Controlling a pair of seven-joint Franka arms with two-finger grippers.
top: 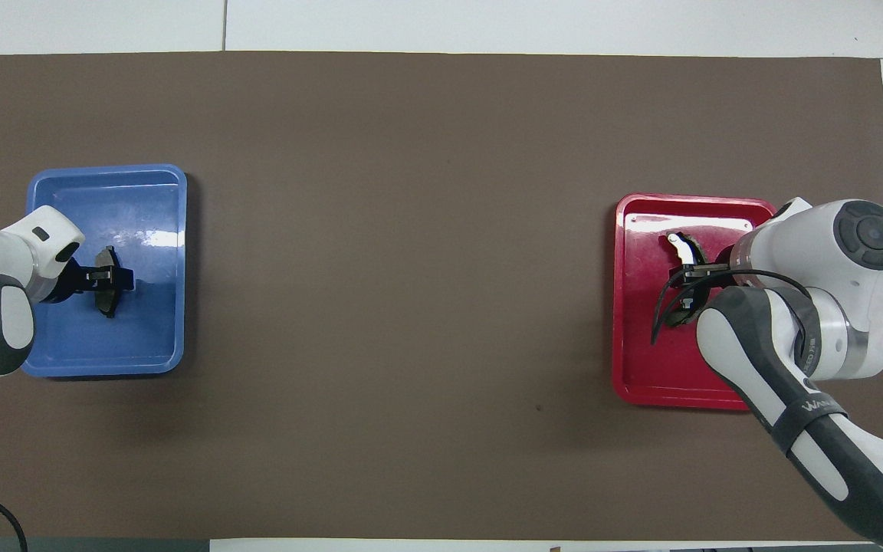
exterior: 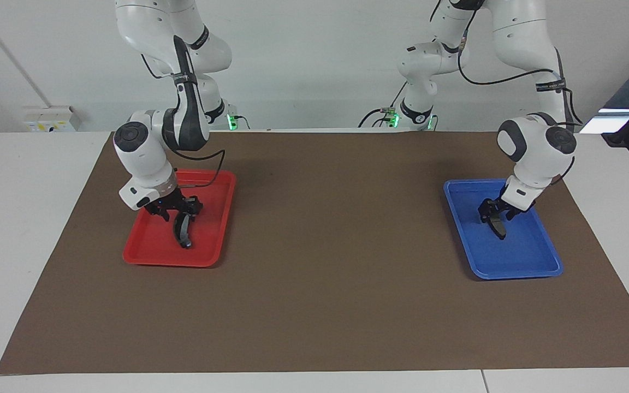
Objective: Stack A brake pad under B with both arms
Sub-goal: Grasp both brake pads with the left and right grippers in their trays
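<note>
Jaws of both grippers are down inside their trays, each set astride a brake pad; whether either pair has actually clamped its pad or merely brackets it cannot be told from these views; the left gripper (exterior: 493, 214) sits low in the blue tray (exterior: 533, 262) toward the left arm's end of the bench, its jaws straddling the short dark brake pad A (exterior: 497, 225), which lies on the tray floor with its end poking out below the fingers; from overhead the same left gripper (top: 103, 279) crosses the middle of the short pad (top: 107, 305), both ends of the pad showing on either side of it; the right gripper (exterior: 179, 212) is down in the red tray (exterior: 150, 252) toward the right arm's end of the bench, its jaws about the upper part of the long crescent brake pad B (exterior: 183, 233), whose tip rests on the tray floor; overhead, the pad's pale end (top: 677, 244) shows just clear of the right gripper (top: 693, 272); both trays rest on the brown mat (exterior: 325, 273), well apart from each other.
</note>
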